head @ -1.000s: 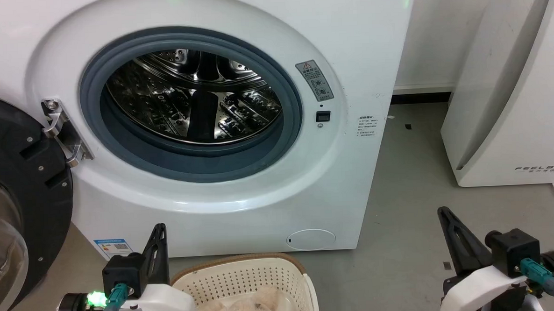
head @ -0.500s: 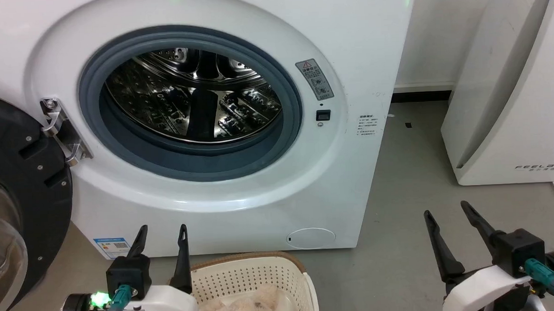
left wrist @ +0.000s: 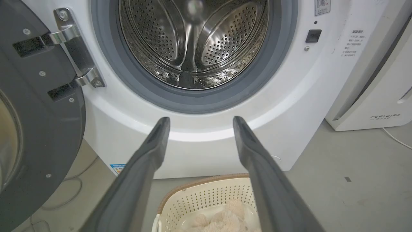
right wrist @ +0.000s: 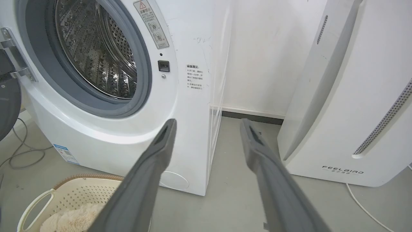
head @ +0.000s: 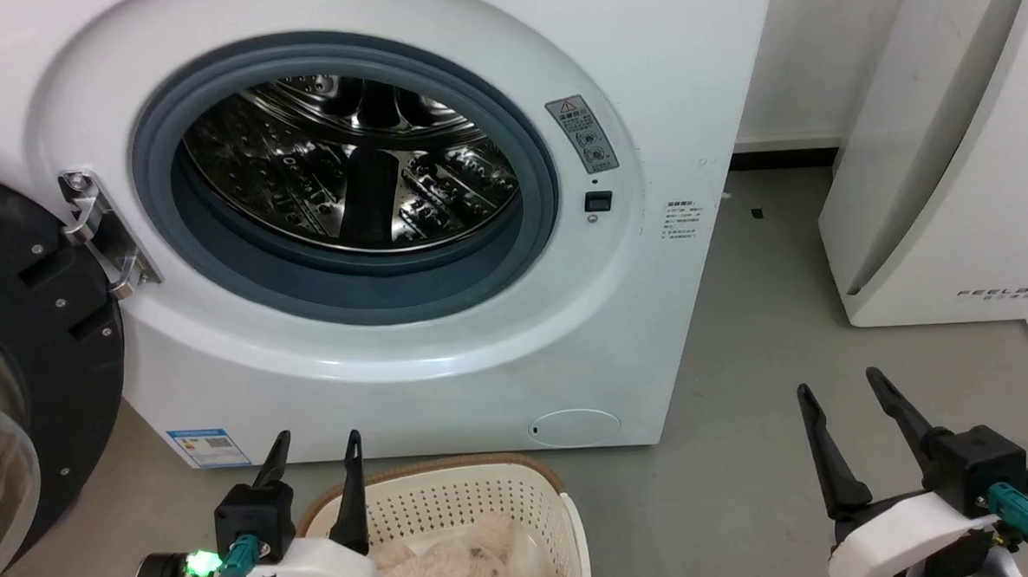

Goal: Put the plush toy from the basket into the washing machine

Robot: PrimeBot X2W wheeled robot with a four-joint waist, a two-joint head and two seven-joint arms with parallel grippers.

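Plush toy (head: 465, 568): lay in the basket (head: 454, 499), just beside your left fingers (head: 350, 495).
Left fingers: spread apart, holding nothing.
Right fingers (head: 827, 453): yours too were apart, empty.

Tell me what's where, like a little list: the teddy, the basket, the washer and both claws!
plush toy: lying in the basket, not grasped
basket: on the floor, in front of the washing machine
washing machine: door swung open to the left; drum looks empty
left claw: open, holding nothing, by the basket's left side
right claw: open, holding nothing, over bare floor to the right
FEELBIRD appliance: white, right of the washing machine
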